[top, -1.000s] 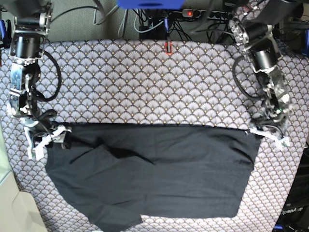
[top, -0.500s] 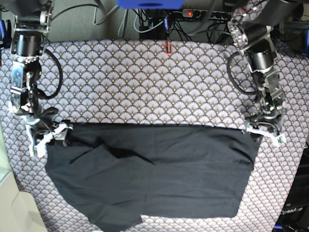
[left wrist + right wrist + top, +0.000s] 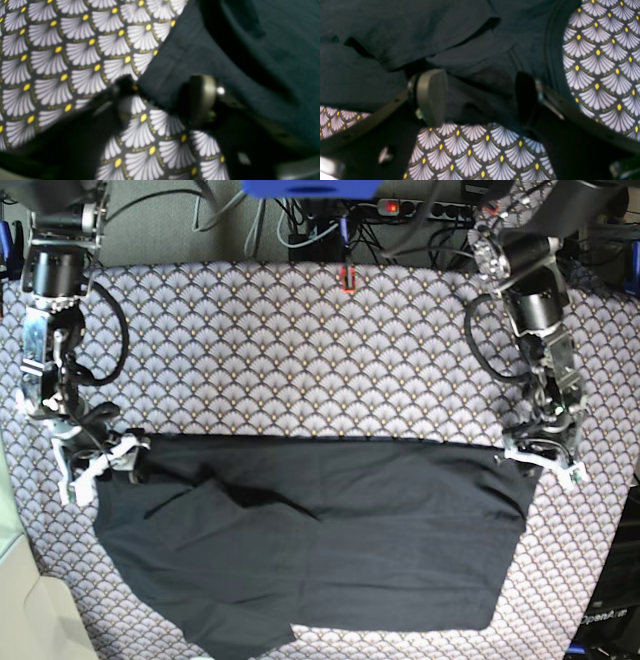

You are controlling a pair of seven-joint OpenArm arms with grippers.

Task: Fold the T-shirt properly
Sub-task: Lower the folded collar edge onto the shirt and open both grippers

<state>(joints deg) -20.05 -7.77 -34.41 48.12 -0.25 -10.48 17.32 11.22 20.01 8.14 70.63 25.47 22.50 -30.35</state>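
Base view: T-shirt (image 3: 320, 540) flat across near half of patterned cloth (image 3: 300, 350). Right gripper (image 3: 480, 97) wide open, straddling shirt edge. Left gripper (image 3: 162, 100) half-closed around shirt corner; grip unclear.

A worktop is covered edge to edge by a scallop-patterned cloth (image 3: 330, 350), white fans with yellow dots on dark ground. The T-shirt (image 3: 330, 530) lies flat on the cloth across its near half, upper edge straight, one sleeve folded in at the left, bottom edge stepped.
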